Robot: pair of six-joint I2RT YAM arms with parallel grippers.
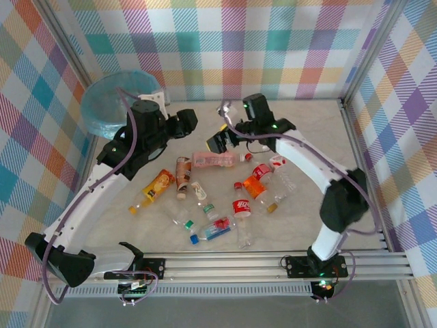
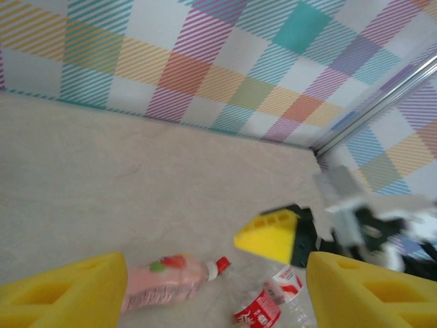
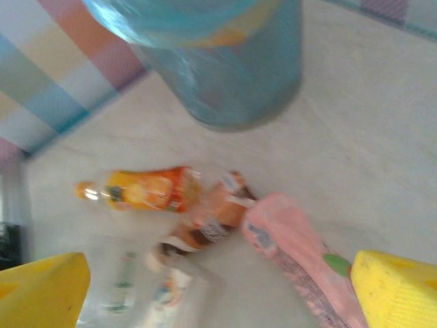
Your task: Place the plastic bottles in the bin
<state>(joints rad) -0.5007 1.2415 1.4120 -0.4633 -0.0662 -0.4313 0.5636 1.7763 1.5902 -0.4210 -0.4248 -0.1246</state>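
The bin (image 1: pixel 95 92) was seen at the far left corner of the table (image 1: pixel 307 130). The left gripper (image 1: pixel 187 121) was held just to its right, its yellow fingers (image 2: pixel 75 294) spread wide with nothing between them. Further right, a pink bottle (image 1: pixel 214 160) lay flat, its long axis running left to right across the table and its cap at the right end. The right gripper (image 1: pixel 220 141) was poised just beyond the bottle's middle, clearly nearer to it than the left one. Its fingers (image 3: pixel 399 287) were likewise parted wide and empty, and the bottle was seen between them, close to the right-hand finger. A grasp across the bottle's short width was judged to be what the move required. The other bottles (image 1: pixel 239 201) lay scattered nearer the arms' bases.
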